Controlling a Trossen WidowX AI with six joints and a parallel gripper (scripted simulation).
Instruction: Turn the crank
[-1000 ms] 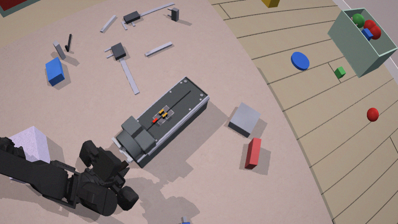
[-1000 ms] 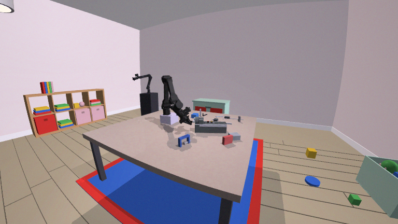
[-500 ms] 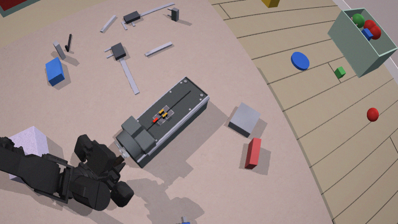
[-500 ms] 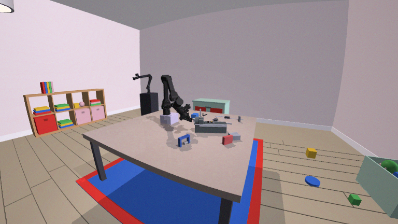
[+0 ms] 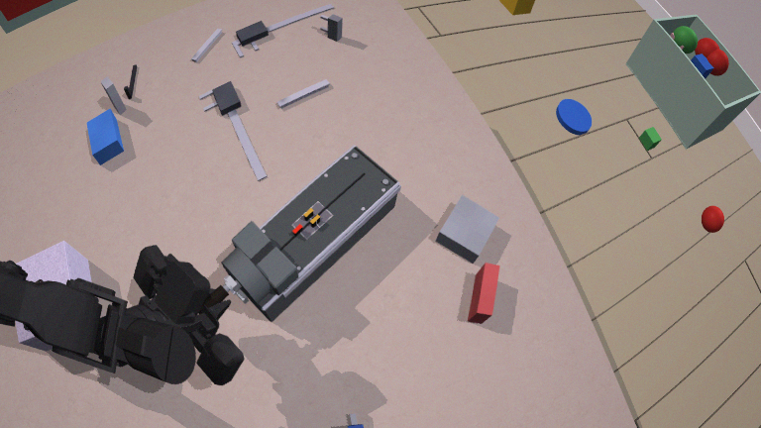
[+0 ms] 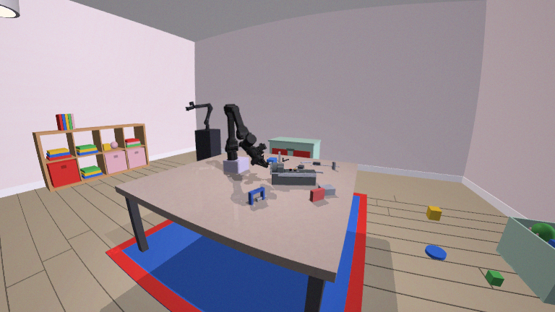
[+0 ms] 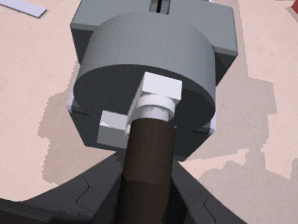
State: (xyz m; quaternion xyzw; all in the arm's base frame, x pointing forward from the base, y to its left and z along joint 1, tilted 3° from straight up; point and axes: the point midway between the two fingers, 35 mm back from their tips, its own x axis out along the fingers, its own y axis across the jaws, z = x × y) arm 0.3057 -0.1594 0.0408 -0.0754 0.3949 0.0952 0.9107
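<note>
At the round end of the grey machine (image 5: 340,212) (image 6: 293,177) (image 7: 155,50), the gripper (image 5: 215,300) (image 6: 267,165) (image 7: 145,161) has its fingers closed around the crank's dark brown handle (image 5: 216,295) (image 7: 148,165). A pale metal crank (image 5: 234,287) (image 7: 161,86) joins that handle to the machine — its arm lies across the dark end face, with a grey block sticking out to one side.

On the machine's top, the red pointer (image 5: 297,229) sits beside the long slot, nearer the crank end than the two brass marks (image 5: 308,212) (image 5: 314,219); it is not level with them. The marks stand one on each side of the slot (on a small clear plate).

Past the machine's long side, a grey block (image 5: 468,223) (image 6: 327,189) lies near a red block (image 5: 484,292) (image 6: 316,194). Farther off, on the plank floor — well apart from the table (image 5: 404,346) (image 6: 233,236) — are a blue disc (image 5: 573,116) (image 6: 435,252), a green cube (image 5: 650,138) (image 6: 494,278) and an open bin (image 5: 659,79) (image 6: 524,256) with balls inside.
</note>
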